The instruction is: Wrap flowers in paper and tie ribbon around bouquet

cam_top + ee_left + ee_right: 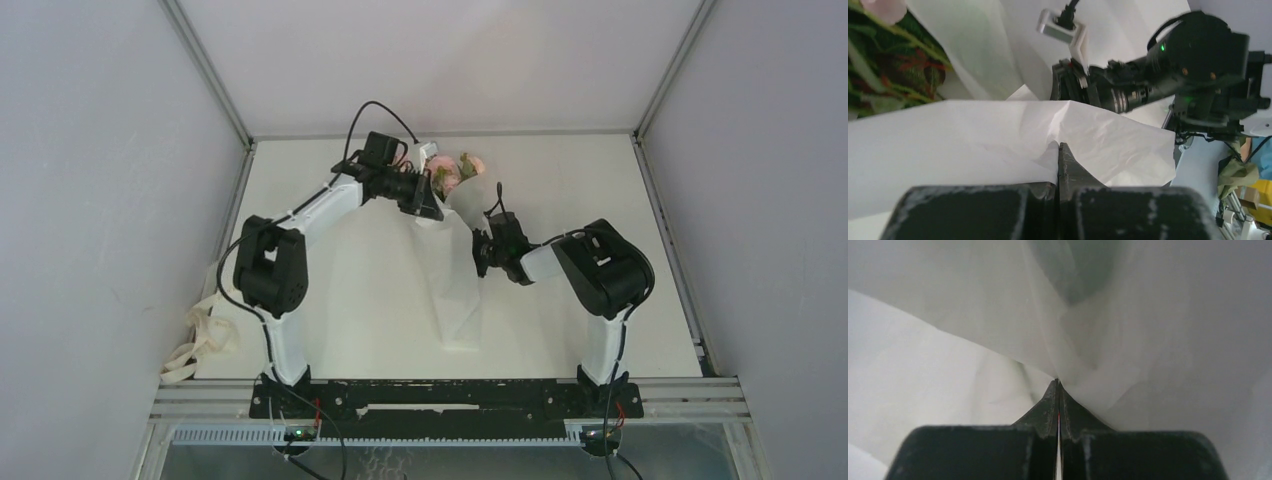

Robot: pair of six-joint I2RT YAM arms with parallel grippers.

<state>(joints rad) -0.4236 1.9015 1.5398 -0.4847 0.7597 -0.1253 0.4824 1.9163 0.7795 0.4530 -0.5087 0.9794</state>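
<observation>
Where one paper (455, 285) wraps, several roses (472, 163) show.

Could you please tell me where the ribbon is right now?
In the top view the ribbon lies in loose loops at the table's near-left edge, beside the left arm's base, apart from the paper.

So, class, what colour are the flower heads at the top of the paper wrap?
Pale pink flowers, best seen in the top external view.
</observation>
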